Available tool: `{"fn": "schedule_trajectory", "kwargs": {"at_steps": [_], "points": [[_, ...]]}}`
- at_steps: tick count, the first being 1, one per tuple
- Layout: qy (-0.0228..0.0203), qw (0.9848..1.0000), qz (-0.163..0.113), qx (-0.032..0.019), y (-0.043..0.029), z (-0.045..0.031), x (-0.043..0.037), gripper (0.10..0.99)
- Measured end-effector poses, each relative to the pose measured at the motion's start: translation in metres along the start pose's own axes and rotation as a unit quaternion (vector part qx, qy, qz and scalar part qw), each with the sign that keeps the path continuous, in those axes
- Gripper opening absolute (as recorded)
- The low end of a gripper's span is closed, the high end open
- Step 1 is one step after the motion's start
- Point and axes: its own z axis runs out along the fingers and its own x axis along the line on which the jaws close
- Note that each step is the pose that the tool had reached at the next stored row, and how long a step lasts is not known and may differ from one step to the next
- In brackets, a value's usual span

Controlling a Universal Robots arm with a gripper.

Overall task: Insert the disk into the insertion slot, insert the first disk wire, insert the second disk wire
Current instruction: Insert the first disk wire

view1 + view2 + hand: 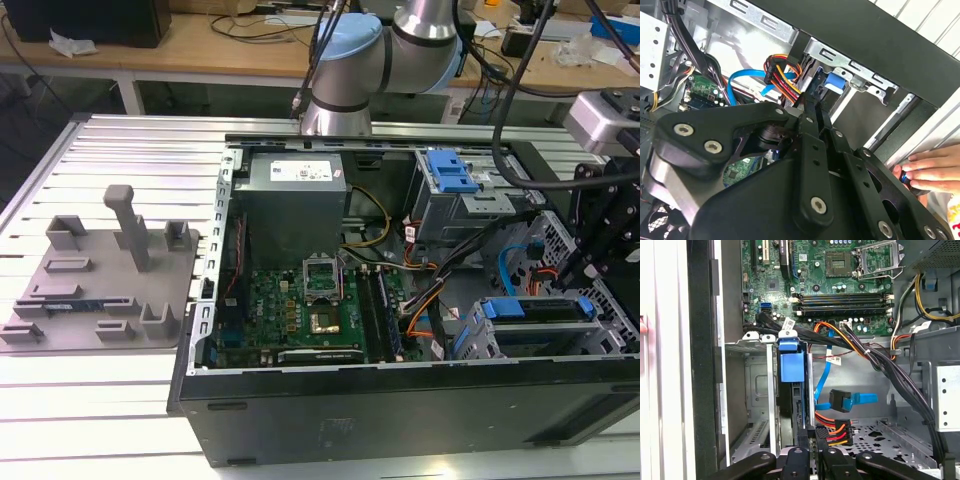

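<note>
- Blue plastic frames one disk (pixel 790 365), standing on edge in the grey sheet-metal slot (pixel 757 390), just ahead of the gripper (pixel 811 432).
- Gripper's black fingers are nearly closed, most likely with something thin between them.
- Two leads lie beside it: one flat blue cable (pixel 860 398) and one orange-red wire bundle (pixel 832 432).

Silver-grey tubular robot arm (pixel 335 115); pale blue round joint caps (pixel 350 40); black cables (pixel 508 95) draped alongside. Matte black linkage pincer (pixel 809 107), flat bars pinned with silver hex screws (pixel 811 204).
</note>
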Motion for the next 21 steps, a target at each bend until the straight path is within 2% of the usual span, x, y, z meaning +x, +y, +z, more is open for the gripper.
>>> {"fn": "schedule_trajectory", "kwargs": {"at_steps": [6,10,21], "points": [[-0.0001,1.0,0.0,0.0002,0.0008,0.002,0.0007,0.165],[-0.0001,1.0,0.0,0.0023,0.002,0.0035,0.0018,0.165],[0.0002,1.0,0.002,0.0023,0.002,0.0043,0.0035,0.165]]}}
